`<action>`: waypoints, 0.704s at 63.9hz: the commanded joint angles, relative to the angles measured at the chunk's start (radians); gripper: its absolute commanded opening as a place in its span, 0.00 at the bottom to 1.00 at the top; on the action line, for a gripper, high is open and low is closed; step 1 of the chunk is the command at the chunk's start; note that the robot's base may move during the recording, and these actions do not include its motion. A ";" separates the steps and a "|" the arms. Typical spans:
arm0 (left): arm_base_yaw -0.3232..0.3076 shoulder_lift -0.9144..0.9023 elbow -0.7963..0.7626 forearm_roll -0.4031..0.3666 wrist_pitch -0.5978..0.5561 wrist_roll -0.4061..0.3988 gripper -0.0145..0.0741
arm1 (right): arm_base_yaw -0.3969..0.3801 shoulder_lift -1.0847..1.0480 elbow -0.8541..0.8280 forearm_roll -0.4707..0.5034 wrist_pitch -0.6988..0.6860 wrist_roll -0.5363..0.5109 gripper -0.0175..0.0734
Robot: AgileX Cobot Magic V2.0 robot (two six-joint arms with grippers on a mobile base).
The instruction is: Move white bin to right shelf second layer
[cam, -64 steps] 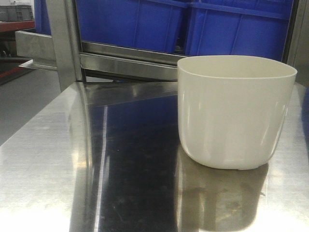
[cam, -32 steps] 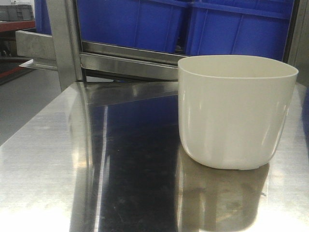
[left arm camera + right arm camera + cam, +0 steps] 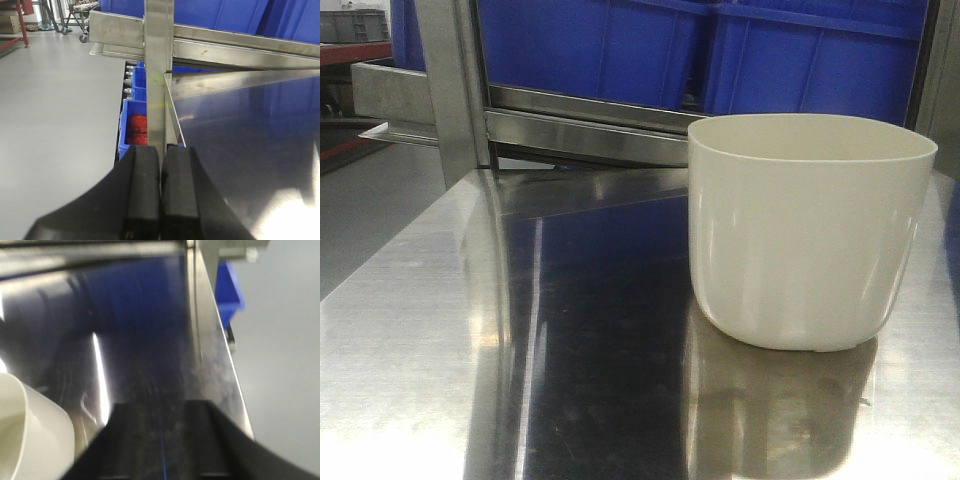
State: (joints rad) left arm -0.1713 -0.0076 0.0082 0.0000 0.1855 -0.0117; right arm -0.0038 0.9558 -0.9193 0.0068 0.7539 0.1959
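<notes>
Sitting on flat mirror-like steel tabletop (image 3: 420, 330), in front of blue plastic crates (image 3: 600, 50): cream-white round-cornered plastic bin (image 3: 810, 230), upright. Task not begun; grasp, lift & shelving all left. L gripper (image 3: 161, 200) pressed closed, empty. R gripper (image 3: 164, 440) parted, empty, near bin.
</notes>
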 commanded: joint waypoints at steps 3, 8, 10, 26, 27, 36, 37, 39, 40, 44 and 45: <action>-0.005 -0.014 0.027 0.000 -0.087 -0.007 0.26 | 0.018 0.074 -0.114 0.005 0.065 -0.013 0.82; -0.005 -0.014 0.027 0.000 -0.087 -0.007 0.26 | 0.056 0.121 -0.152 0.007 0.095 -0.013 0.82; -0.005 -0.014 0.027 0.000 -0.087 -0.007 0.26 | 0.072 0.132 -0.167 0.008 0.099 -0.013 0.82; -0.005 -0.014 0.027 0.000 -0.087 -0.007 0.26 | 0.218 0.222 -0.246 0.077 0.115 -0.013 0.82; -0.005 -0.014 0.027 0.000 -0.087 -0.007 0.26 | 0.225 0.228 -0.249 0.081 0.117 -0.013 0.82; -0.005 -0.014 0.027 0.000 -0.087 -0.007 0.26 | 0.294 0.299 -0.279 0.091 0.120 -0.013 0.82; -0.005 -0.014 0.027 0.000 -0.087 -0.007 0.26 | 0.300 0.307 -0.281 0.091 0.120 -0.013 0.82; -0.005 -0.014 0.027 0.000 -0.087 -0.007 0.26 | 0.310 0.326 -0.288 0.091 0.120 -0.013 0.82; -0.005 -0.014 0.027 0.000 -0.087 -0.007 0.26 | 0.316 0.334 -0.293 0.091 0.120 -0.013 0.82; -0.005 -0.014 0.027 0.000 -0.087 -0.007 0.26 | 0.333 0.370 -0.307 0.091 0.120 -0.013 0.82; -0.005 -0.014 0.027 0.000 -0.087 -0.007 0.26 | 0.335 0.378 -0.309 0.091 0.119 -0.013 0.82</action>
State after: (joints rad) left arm -0.1713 -0.0076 0.0082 0.0000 0.1855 -0.0117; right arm 0.3173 1.3252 -1.1791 0.0920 0.9146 0.1941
